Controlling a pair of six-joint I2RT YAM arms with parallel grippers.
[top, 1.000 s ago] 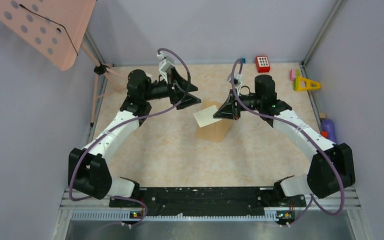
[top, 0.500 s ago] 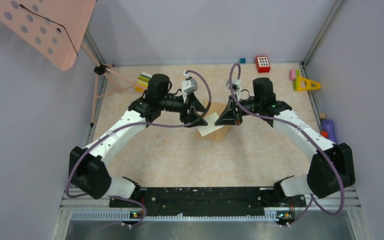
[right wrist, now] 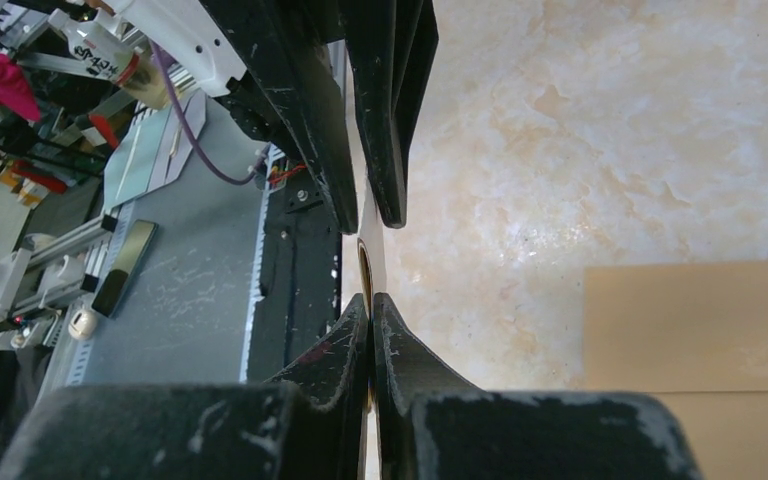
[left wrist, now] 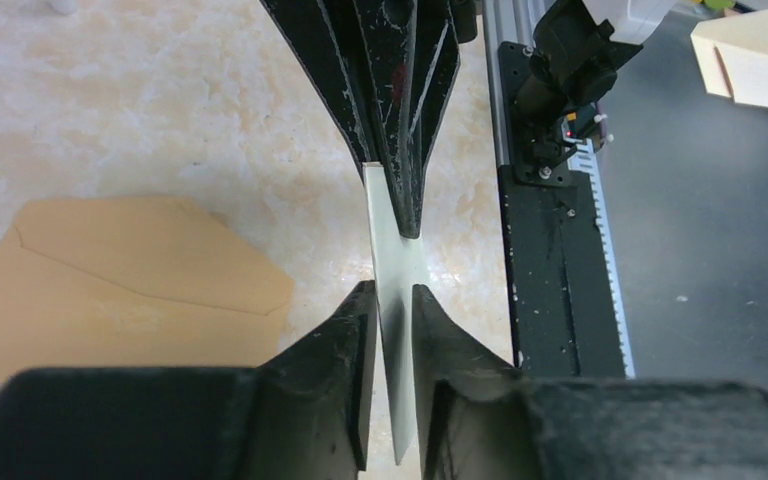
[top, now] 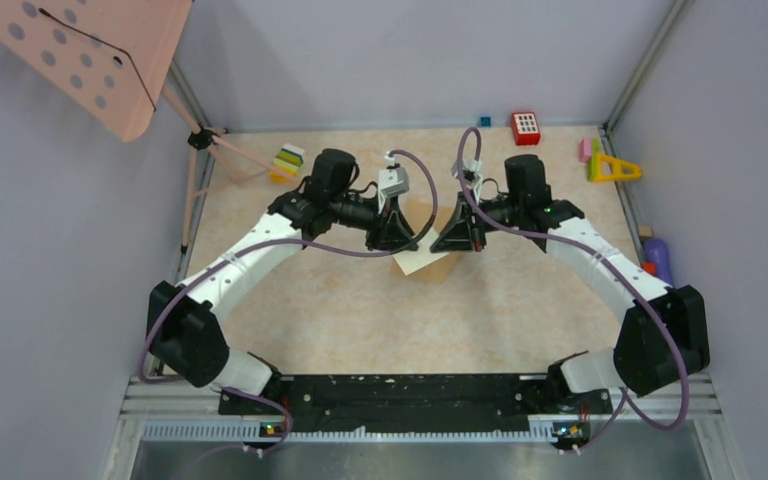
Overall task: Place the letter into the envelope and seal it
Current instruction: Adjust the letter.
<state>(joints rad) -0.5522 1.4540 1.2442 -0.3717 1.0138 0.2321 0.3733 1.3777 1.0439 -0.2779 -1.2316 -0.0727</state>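
The letter (left wrist: 390, 270), a pale off-white sheet, hangs on edge above the table between the two grippers. My right gripper (right wrist: 371, 298) is shut on one edge of it (right wrist: 363, 265). My left gripper (left wrist: 393, 292) faces it from the other side, its jaws standing narrowly apart with the sheet between them. The tan envelope (left wrist: 130, 290) lies flat on the table under and beside the sheet, with its pointed flap showing. From above, both grippers (top: 392, 235) (top: 455, 237) meet over the envelope (top: 438, 268), and a corner of the letter (top: 412, 262) shows below them.
Toys line the back and right edges: a red block (top: 525, 127), a yellow triangle (top: 612, 168), a purple bottle (top: 659, 258) and stacked coloured blocks (top: 287, 160). A pink perforated stand (top: 80, 55) on a tripod overhangs the back left corner.
My left arm has swung right to the letter and its jaws have narrowed around the sheet. The right gripper has stayed shut on the letter, almost in place.
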